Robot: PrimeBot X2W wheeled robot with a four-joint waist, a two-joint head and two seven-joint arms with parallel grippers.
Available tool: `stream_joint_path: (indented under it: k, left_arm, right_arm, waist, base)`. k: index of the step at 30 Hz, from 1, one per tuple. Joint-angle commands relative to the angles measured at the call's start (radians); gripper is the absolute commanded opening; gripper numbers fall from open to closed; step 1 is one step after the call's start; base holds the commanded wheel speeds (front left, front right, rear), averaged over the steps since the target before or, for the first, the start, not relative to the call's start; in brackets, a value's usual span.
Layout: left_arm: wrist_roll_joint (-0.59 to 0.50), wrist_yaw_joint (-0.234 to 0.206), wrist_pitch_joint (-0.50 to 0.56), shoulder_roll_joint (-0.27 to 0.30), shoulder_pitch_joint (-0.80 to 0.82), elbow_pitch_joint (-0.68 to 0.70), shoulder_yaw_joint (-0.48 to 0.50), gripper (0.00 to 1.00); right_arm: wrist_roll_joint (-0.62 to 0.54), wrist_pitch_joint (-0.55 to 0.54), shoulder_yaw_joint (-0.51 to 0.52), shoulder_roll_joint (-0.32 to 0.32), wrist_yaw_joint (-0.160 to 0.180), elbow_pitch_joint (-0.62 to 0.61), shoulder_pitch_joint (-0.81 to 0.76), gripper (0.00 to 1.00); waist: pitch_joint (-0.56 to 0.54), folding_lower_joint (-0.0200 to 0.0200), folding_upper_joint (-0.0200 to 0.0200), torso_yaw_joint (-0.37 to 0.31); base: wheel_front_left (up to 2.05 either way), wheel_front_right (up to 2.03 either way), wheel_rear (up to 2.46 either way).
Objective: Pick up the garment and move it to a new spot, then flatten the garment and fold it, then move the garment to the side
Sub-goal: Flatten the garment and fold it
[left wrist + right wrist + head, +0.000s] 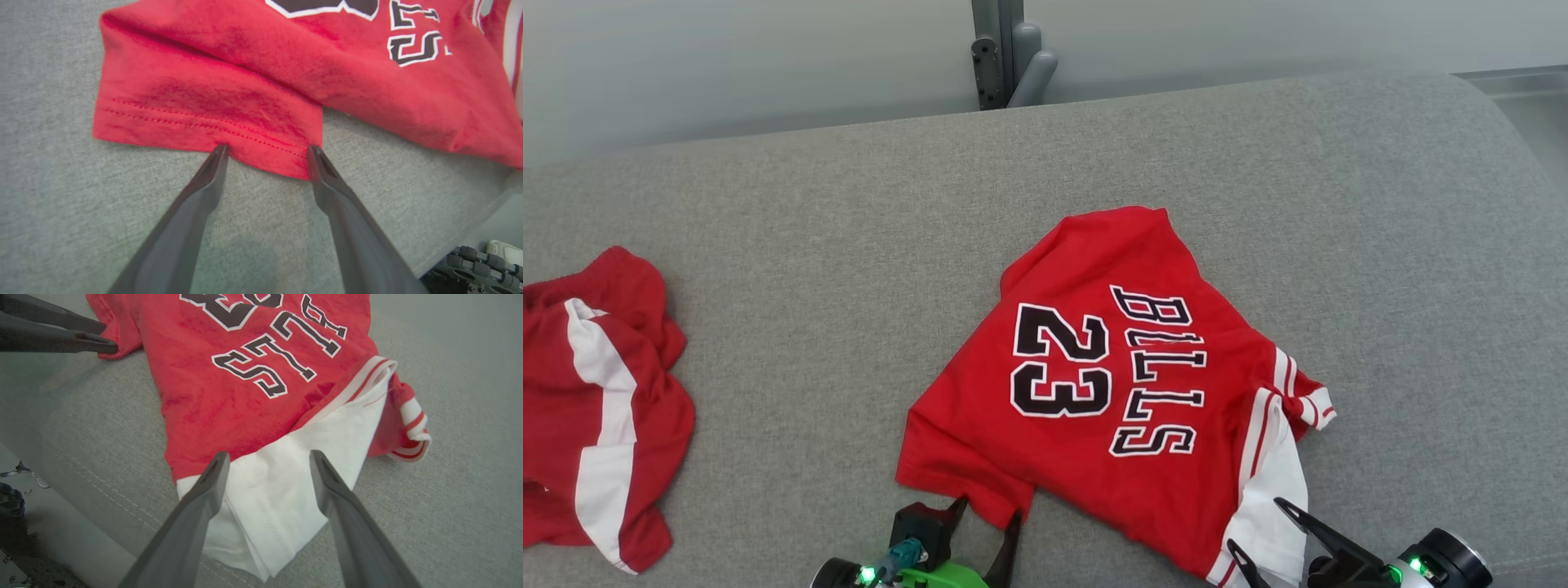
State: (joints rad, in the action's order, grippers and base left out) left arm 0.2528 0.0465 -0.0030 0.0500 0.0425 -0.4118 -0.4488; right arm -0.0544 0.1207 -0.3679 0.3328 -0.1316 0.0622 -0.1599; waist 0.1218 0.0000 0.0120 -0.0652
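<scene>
In the head view, a red short-sleeved jersey (1078, 457) printed with a black "23" is lying rumpled, right of centre, on the grey upholstered surface (809, 245). The left end effector (988, 514) is spread wide at its near red hem, the right end effector (1255, 524) wide over its white side panel (1278, 482); nothing is gripped. A crumpled red-and-white garment (596, 408) lies well apart at the left. In the left wrist view, both fingertips (220, 153) are placed at the stitched hem's edge. In the right wrist view, the folded white panel is flanked by the open fingers (204, 490).
</scene>
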Motion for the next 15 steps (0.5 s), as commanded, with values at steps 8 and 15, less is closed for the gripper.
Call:
stream_joint_path:
  k: [8, 15]
  left_arm:
    - [0.031, -0.018, -0.022, 0.002, 0.051, -0.049, -0.015, 1.00]
    - [0.045, -0.025, -0.029, 0.003, 0.063, -0.086, -0.022, 1.00]
  right_arm:
    - [0.005, -0.024, -0.019, 0.001, 0.002, 0.017, 0.001, 1.00]
    - [0.001, -0.025, -0.016, -0.001, 0.002, 0.045, 0.017, 1.00]
  waist:
    - [0.012, 0.0000, -0.0120, -0.001]
    - [0.015, 0.0000, -0.0120, -0.004]
  base:
    - [0.00, 0.00, 0.00]
    - [0.00, 0.00, 0.00]
